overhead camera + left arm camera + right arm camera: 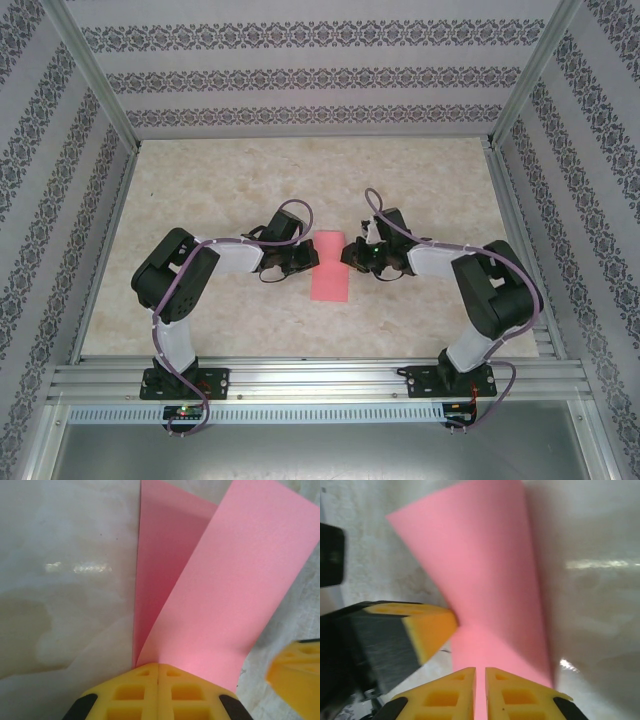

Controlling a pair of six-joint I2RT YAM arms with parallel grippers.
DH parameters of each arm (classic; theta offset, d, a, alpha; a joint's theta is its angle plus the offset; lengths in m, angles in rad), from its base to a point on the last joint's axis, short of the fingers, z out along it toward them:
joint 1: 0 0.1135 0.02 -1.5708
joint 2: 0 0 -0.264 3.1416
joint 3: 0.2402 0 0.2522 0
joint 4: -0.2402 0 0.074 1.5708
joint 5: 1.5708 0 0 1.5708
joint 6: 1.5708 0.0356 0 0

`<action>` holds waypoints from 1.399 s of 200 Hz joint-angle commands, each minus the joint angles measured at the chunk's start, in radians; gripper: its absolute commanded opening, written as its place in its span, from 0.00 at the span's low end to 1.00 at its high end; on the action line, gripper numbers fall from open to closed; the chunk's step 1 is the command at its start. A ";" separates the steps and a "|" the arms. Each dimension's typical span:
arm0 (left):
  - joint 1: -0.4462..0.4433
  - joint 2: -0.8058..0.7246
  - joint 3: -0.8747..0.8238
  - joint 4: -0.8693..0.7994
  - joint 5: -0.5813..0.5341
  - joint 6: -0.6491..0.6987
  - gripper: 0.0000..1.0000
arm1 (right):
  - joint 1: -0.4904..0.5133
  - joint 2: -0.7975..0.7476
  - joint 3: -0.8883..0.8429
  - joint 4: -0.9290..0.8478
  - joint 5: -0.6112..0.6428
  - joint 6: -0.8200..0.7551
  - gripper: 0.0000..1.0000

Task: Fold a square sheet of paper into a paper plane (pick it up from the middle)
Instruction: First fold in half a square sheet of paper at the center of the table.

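left gripper [158, 667] pinches the plain pink sheet [329, 275], right gripper is slightly open at it.

Top camera looks down; wrist cameras closely share the sheet [225, 580].

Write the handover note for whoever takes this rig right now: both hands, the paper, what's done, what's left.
Left hand: shut on the square sheet of paper, on its left side.
Right hand: slightly open at the sheet's opposite side.
Paper: over the middle of the table, pinched by the left hand, bent into two layers.
Done: sheet gripped, first bend formed.
Left: crease it, then probably nose and wing folds; no plane shape yet.
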 commanded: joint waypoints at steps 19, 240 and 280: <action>-0.021 0.047 -0.018 -0.070 -0.017 0.022 0.00 | -0.013 0.069 -0.024 0.011 0.027 -0.040 0.14; -0.020 0.050 -0.015 -0.084 -0.023 0.039 0.00 | -0.050 0.134 0.191 -0.033 -0.015 -0.033 0.15; -0.020 0.052 -0.014 -0.086 -0.023 0.038 0.00 | -0.063 0.208 0.182 -0.022 0.025 -0.035 0.15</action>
